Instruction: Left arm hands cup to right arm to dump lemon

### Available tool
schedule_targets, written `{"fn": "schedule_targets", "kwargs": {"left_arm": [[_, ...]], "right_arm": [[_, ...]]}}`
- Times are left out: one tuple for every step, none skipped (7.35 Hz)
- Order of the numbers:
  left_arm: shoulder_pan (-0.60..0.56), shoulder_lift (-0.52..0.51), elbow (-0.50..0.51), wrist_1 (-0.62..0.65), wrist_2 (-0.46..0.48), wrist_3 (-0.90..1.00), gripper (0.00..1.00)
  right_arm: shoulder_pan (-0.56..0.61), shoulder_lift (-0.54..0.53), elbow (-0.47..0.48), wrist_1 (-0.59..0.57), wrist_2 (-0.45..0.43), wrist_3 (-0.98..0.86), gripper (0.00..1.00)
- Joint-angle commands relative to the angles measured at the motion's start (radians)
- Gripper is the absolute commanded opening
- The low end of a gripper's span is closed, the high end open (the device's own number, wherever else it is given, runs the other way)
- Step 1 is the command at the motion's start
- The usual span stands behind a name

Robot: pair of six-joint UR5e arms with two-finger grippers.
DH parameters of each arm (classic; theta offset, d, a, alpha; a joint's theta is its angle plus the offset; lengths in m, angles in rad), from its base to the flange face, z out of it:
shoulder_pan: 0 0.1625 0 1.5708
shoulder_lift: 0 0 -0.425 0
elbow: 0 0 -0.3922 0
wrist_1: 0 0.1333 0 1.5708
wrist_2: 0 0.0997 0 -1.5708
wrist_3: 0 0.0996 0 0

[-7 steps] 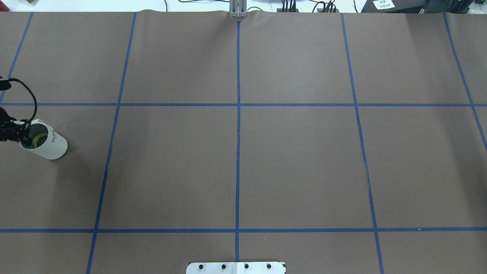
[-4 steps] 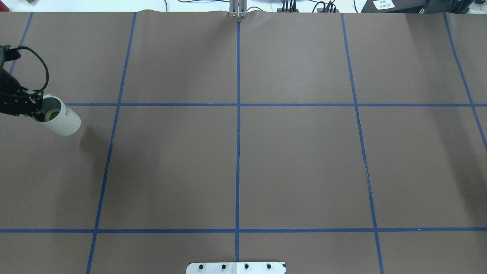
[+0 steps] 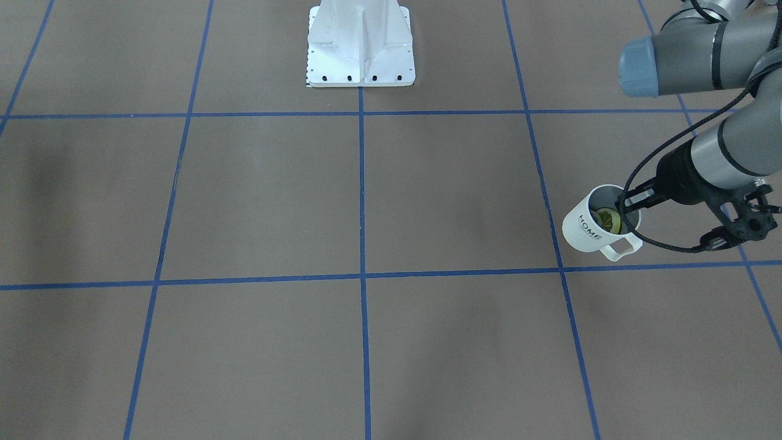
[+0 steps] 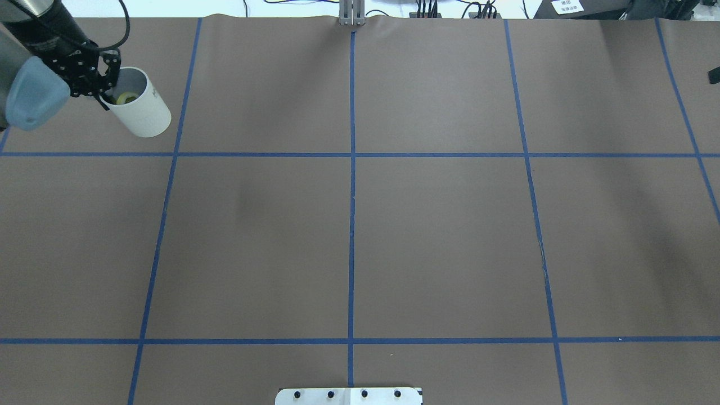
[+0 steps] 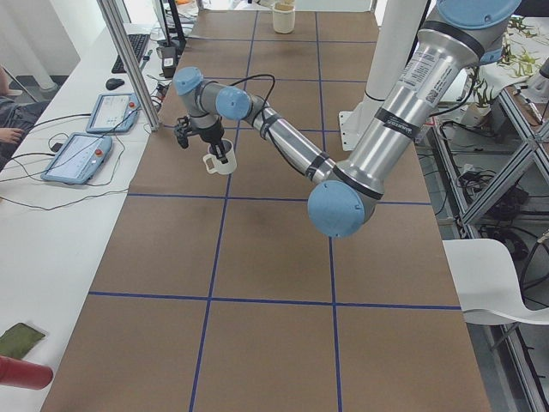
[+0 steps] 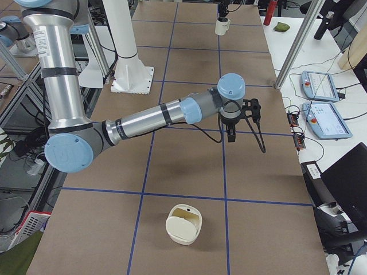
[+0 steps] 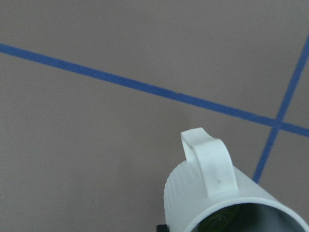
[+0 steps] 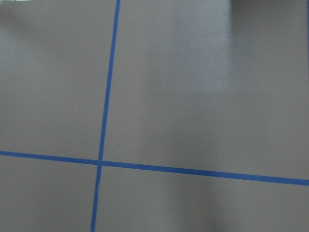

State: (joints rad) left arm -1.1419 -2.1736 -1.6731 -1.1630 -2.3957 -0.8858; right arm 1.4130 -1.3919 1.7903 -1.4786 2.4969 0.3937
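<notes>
The white "HOME" cup [image 3: 588,227] hangs in the air from my left gripper [image 3: 629,203], which is shut on its rim with one finger inside. The yellow-green lemon [image 3: 608,220] lies inside the cup. In the overhead view the cup [image 4: 143,112], with the lemon [image 4: 125,98] in it, is at the far left under the left gripper [image 4: 108,94]. The left wrist view shows the cup's handle [image 7: 210,166]. The right gripper [image 6: 230,135] points down over the table's right part; I cannot tell whether it is open or shut.
A cream lidded container [image 6: 183,224] lies on the table at the robot's right end. The white robot base plate [image 3: 360,46] stands at the table's near middle. Blue tape lines [image 4: 352,185] grid the brown table cover. Tablets [image 5: 86,154] lie beyond the far edge.
My left arm has carried the cup away from the robot and toward the table's middle, from the middle row of squares into the far row. The lemon stays inside.
</notes>
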Motion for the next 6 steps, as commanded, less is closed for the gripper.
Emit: {"fn": "schedule_targets", "kwargs": {"left_arm": [[0.045, -0.192, 0.109, 0.013, -0.003, -0.173, 0.0], [0.085, -0.259, 0.174, -0.013, -0.003, -0.24, 0.0], [0.115, -0.293, 0.231, -0.097, -0.003, -0.337, 0.0], [0.145, -0.311, 0.287, -0.213, -0.003, -0.448, 0.0], [0.158, -0.348, 0.353, -0.275, -0.003, -0.513, 0.0], [0.18, -0.385, 0.402, -0.282, -0.003, -0.539, 0.0]], "right_arm": [[-0.152, 0.138, -0.006, 0.032, -0.047, 0.053, 0.93], [-0.231, 0.174, 0.0, 0.1, -0.164, 0.088, 0.96], [-0.337, 0.175, 0.007, 0.247, -0.31, 0.191, 0.98], [-0.436, 0.177, 0.001, 0.429, -0.428, 0.308, 0.98], [-0.504, 0.176, 0.001, 0.565, -0.519, 0.342, 0.98], [-0.529, 0.172, 0.009, 0.642, -0.542, 0.346, 0.98]]}}
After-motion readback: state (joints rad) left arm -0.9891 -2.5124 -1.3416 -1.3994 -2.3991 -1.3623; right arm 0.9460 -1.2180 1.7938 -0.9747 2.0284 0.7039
